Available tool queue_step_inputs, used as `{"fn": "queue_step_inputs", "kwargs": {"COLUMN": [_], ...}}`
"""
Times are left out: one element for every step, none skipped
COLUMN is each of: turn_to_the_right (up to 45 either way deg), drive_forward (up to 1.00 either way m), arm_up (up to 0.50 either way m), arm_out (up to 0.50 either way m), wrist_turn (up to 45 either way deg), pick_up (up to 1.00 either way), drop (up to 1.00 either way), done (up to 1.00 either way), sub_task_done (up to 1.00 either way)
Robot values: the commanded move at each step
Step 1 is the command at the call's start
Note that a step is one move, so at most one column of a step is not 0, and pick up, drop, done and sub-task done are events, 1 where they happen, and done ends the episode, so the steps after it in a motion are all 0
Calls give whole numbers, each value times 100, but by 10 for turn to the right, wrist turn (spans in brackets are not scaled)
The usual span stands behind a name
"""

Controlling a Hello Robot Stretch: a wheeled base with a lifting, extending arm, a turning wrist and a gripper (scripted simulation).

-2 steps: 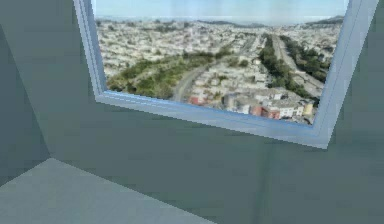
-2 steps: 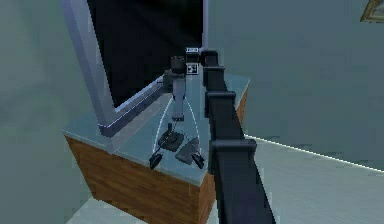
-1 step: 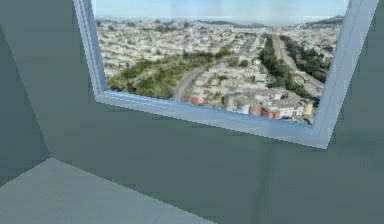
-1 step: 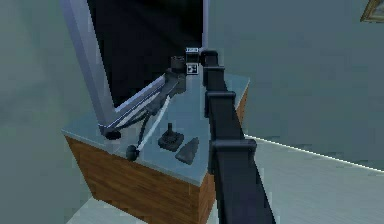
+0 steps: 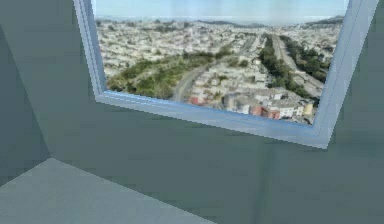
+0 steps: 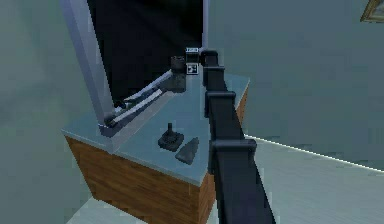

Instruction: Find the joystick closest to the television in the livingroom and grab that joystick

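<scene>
The joystick [image 6: 172, 135] shows as a small dark base with a short upright stick. It stands on the grey top of a wood-sided cabinet [image 6: 125, 148], near the foot of the television [image 6: 140, 40] and just left of the arm [image 6: 232, 150] in the arm side view. A spot right before the screen suits a controller left where someone plays, and it makes this a fair candidate for the one nearest the set. Just beside it, toward the picture's bottom, lies a dark wedge [image 6: 188, 152] (a second controller, a remote or something else; its shape does not say). The arm runs out across the cabinet top past the joystick. The gripper [image 6: 120, 112] lies beyond, its thin fingers [image 6: 140, 98] slanting down toward the television's lower frame. I judge the reach is set for this surface, though the fingertips look to lie farther out than the joystick. Whether the gripper has hold of anything cannot be told, since its far end shows against the television and the cabinet top, and the fingers' spread cannot be read either. The television's top is cut off by the picture's edge, the arm covers part of the cabinet's right side, and the cabinet's base is partly out of frame. The forward view looks at a grey wall [image 5: 60, 120] with a window [image 5: 210, 60] onto a town, above a strip of floor [image 5: 70, 195].
</scene>
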Motion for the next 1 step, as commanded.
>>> {"fn": "queue_step_inputs", "kwargs": {"turn_to_the_right": [0], "drive_forward": [0], "arm_up": [0], "arm_out": [0], "wrist_turn": [450], "pick_up": [0], "drop": [0], "done": [0], "sub_task_done": [0]}}
